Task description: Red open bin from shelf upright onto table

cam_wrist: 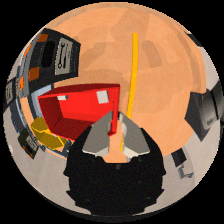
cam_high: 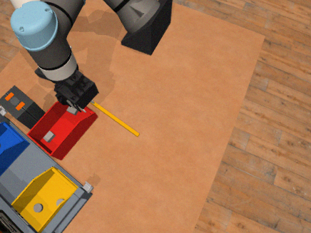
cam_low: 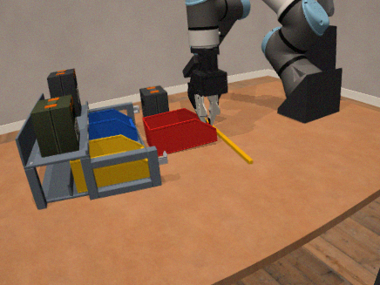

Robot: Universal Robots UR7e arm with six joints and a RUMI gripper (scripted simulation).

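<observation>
The red open bin [cam_high: 60, 133] [cam_low: 179, 132] [cam_wrist: 75, 112] stands upright at table level, just beside the shelf [cam_high: 32, 162] [cam_low: 152, 167]. Small grey parts [cam_high: 48, 137] [cam_wrist: 102, 97] lie inside it. My gripper [cam_high: 80, 109] [cam_low: 206, 117] [cam_wrist: 115, 111] points straight down and is shut on the bin's wall at the corner farthest from the shelf. One finger is inside the bin and one outside.
A thin yellow rod [cam_high: 118, 120] [cam_low: 235, 147] [cam_wrist: 133, 70] lies on the table from the gripped corner outward. The shelf holds a yellow bin [cam_high: 46, 194] [cam_low: 109, 172], a blue bin [cam_high: 11, 144] [cam_low: 109, 124] and a green box [cam_low: 52, 124]. A dark box [cam_high: 21, 106] [cam_low: 153, 99] stands behind the red bin.
</observation>
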